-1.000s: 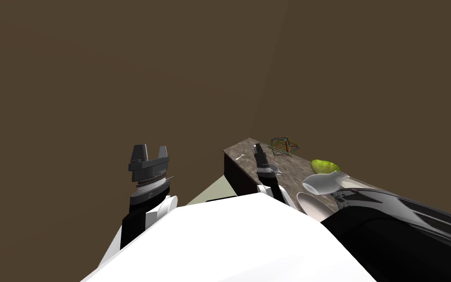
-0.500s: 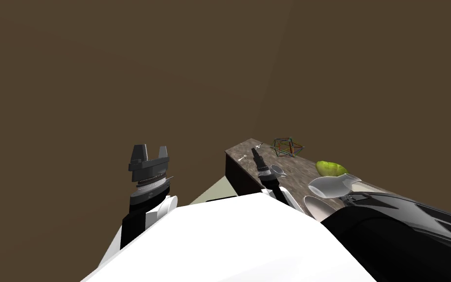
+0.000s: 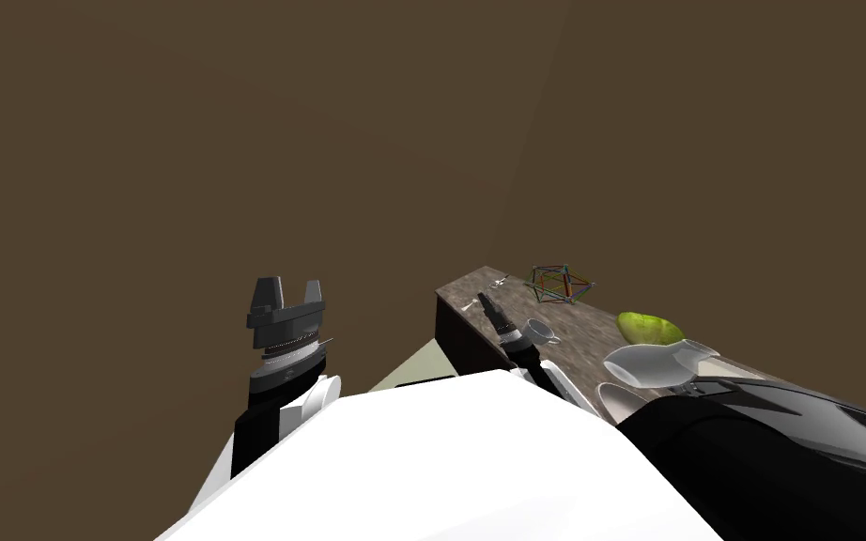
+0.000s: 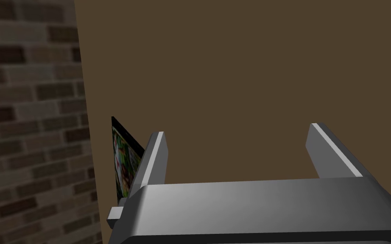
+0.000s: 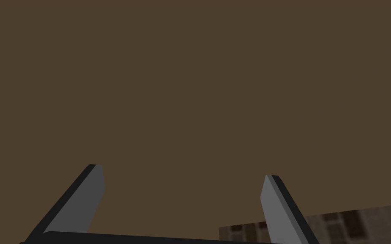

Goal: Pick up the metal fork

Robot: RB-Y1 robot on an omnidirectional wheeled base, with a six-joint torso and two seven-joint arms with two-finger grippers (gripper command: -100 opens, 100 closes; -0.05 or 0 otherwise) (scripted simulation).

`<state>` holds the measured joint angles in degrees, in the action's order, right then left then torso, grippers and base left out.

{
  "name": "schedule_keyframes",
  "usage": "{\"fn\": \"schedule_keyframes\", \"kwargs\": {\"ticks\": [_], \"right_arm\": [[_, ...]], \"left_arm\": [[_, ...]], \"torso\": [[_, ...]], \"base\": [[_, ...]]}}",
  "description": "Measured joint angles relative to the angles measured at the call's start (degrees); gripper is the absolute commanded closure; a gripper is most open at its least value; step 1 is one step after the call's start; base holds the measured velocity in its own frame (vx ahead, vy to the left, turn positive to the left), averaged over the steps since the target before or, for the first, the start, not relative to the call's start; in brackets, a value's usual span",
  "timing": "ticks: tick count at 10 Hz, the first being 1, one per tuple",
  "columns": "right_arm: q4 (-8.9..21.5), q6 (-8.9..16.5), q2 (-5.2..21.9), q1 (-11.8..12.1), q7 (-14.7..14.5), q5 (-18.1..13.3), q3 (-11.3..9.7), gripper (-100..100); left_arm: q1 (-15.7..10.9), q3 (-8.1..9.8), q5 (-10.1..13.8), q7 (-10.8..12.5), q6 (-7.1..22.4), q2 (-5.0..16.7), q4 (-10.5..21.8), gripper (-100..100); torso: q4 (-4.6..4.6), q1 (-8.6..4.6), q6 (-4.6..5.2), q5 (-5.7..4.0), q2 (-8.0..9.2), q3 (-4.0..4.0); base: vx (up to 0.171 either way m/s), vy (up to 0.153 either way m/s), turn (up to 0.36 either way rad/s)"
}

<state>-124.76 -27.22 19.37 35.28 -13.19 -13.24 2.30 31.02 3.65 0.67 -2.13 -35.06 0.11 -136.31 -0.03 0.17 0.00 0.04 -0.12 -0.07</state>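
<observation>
Head: fork (image 3: 468, 303) is a thin pale sliver on the tabletop (image 3: 591, 319) near its end edge, just beside the tip of my right hand (image 3: 485, 299); cup (image 3: 539, 330) sits by that wrist. Left hand (image 3: 288, 286) is raised, well apart from the tabletop.
Left wrist: fingers (image 4: 155, 156) wide apart, empty.
Right wrist: fingers (image 5: 90, 190) wide apart, nothing between them.

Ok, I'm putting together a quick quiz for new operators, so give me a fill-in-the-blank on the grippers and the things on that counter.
1. The fingers of the left gripper and the right gripper both stand ____.
2. In the head view, the ____ arm is the one stretched out at the dark counter.
3. The rounded thing between the wire-frame shape and the white jug is ____ in colour.
Missing words: open; right; green.
</observation>
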Motion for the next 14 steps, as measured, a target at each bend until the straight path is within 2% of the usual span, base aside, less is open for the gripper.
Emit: {"fn": "schedule_keyframes", "kwargs": {"ticks": [3,11,14], "right_arm": [[1.6,-0.7,3.7,1.3,-0.9,-1.6,0.2,-100],[6.2,-1.6,15.6,4.1,-3.2,-6.7,1.0,-100],[8.9,-2.3,20.1,4.9,-4.5,-9.1,1.1,-100]], "left_arm": [[0.0,0.0,0.0,0.0,0.0,0.0,0.0,0],[0.0,0.0,0.0,0.0,0.0,0.0,0.0,0],[0.0,0.0,0.0,0.0,0.0,0.0,0.0,0]], "torso": [[0.0,-0.04,0.01,0.0,0.01,0.0],[0.01,-0.05,0.0,0.0,0.01,0.01],[-0.01,-0.07,0.0,-0.01,-0.03,-0.02]], "base": [[0.035,0.043,0.019],[0.033,0.039,0.026],[0.035,0.027,0.035]]}}
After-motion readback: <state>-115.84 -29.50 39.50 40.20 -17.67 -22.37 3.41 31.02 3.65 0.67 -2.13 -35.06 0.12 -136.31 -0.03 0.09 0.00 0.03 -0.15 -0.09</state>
